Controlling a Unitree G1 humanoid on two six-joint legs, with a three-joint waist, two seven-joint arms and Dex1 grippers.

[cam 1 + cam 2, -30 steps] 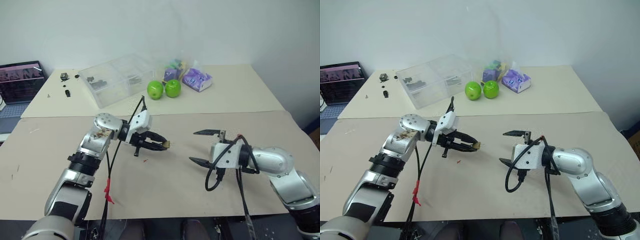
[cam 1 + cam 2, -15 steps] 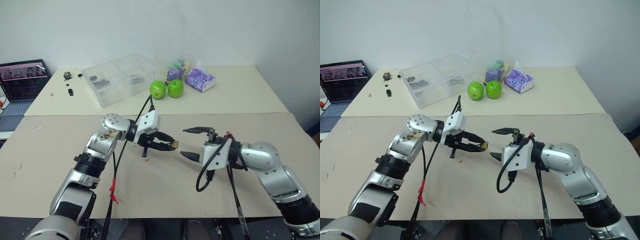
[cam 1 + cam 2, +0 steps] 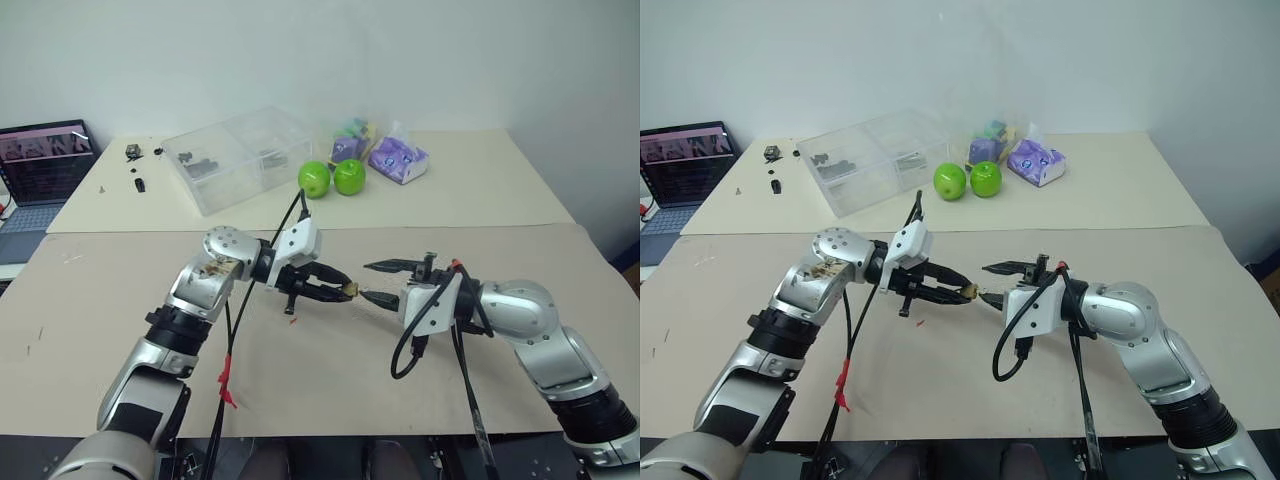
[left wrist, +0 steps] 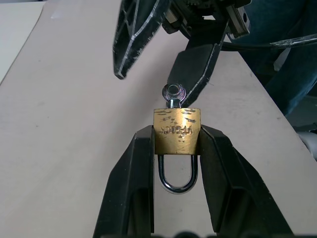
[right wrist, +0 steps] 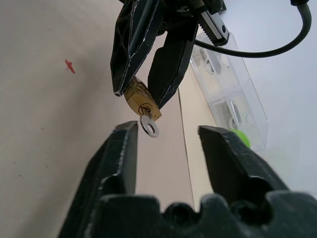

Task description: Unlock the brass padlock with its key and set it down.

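Observation:
The brass padlock (image 4: 177,130) is held above the table, with my left gripper (image 3: 345,290) shut on its body. Its silvery shackle points back between that gripper's fingers. A small silver key (image 4: 173,92) sticks out of the padlock's keyhole toward my right gripper (image 3: 367,281). The right gripper's fingers stand on either side of the key (image 5: 149,126), with a gap left on both sides. One right finger (image 4: 195,64) shows just behind the key head.
A clear plastic box (image 3: 235,155), two green apples (image 3: 313,179) and purple packets (image 3: 397,158) sit on the far table. A laptop (image 3: 40,160) is at the far left. A red speck (image 3: 290,321) lies on the near table below the left gripper.
The gap between the two grippers has shrunk, so the right fingers now straddle the key. Those fingers have narrowed from wide open. The left gripper keeps its hold on the padlock.

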